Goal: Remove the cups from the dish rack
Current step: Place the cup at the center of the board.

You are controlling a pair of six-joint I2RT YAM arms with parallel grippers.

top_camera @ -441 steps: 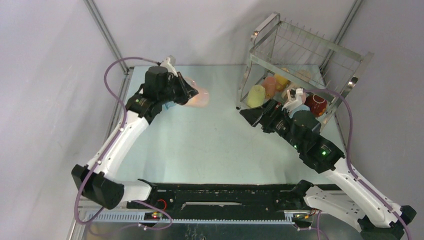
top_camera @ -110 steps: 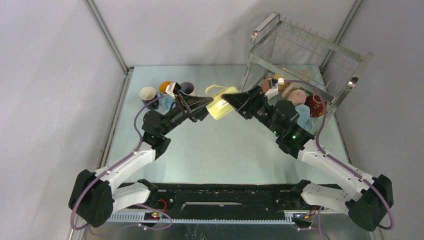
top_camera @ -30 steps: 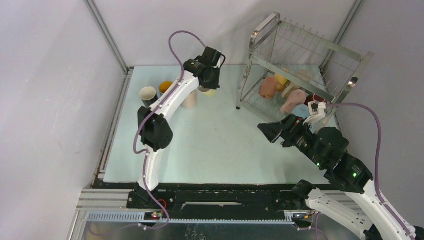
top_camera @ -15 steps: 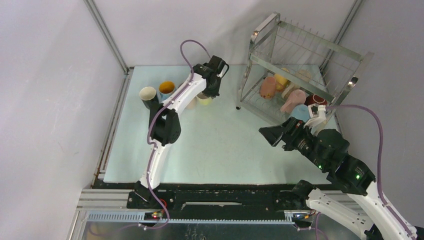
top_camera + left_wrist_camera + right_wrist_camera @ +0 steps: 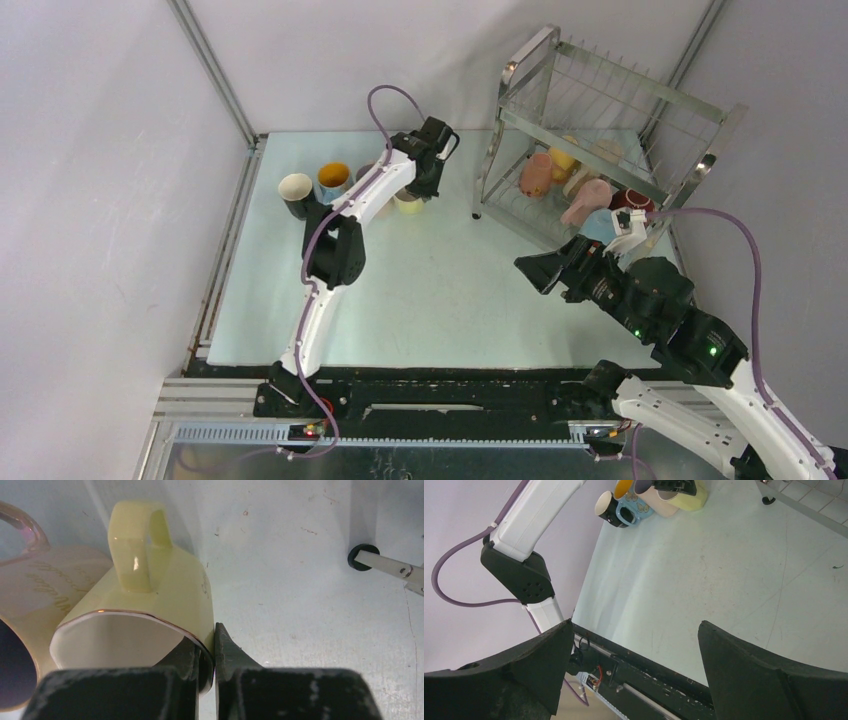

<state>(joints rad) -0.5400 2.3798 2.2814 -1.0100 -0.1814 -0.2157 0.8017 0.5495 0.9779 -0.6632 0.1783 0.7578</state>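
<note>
The left arm is stretching out to the far edge of the tabletop (image 5: pixel 440 300), where the left gripper (image 5: pixel 208 641) is pinching the wall of a yellow mug (image 5: pixel 165 592) — one finger inside the rim, the other pressing on the outside. The mug is sitting mouth-up with its handle pointing away from the wrist; whether its base is resting on the tabletop or hanging just above it, I cannot tell. A pink mug (image 5: pixel 47 582) with gold lettering is sitting right against it on the side toward the far-left corner. Beyond that, a blue mug (image 5: pixel 333 180) with a yellow inside and a black mug (image 5: pixel 296 190) with a cream inside are standing close together near that corner. The dish rack (image 5: pixel 720 142) is standing at the far-right corner, one black foot (image 5: pixel 362 557) landing near the yellow mug. Its lower tier is holding more cups: a pink cup (image 5: pixel 537 173), an orange-yellow cup (image 5: pixel 563 158), a cream cup (image 5: pixel 606 150), a second pink one lying on its side, a light blue cup (image 5: pixel 600 224) and a dark red cup (image 5: pixel 630 200). The right gripper (image 5: pixel 634 627) is hovering over the tabletop near the right edge, just in front of the rack — its fingers are spreading wide with nothing between them.
</note>
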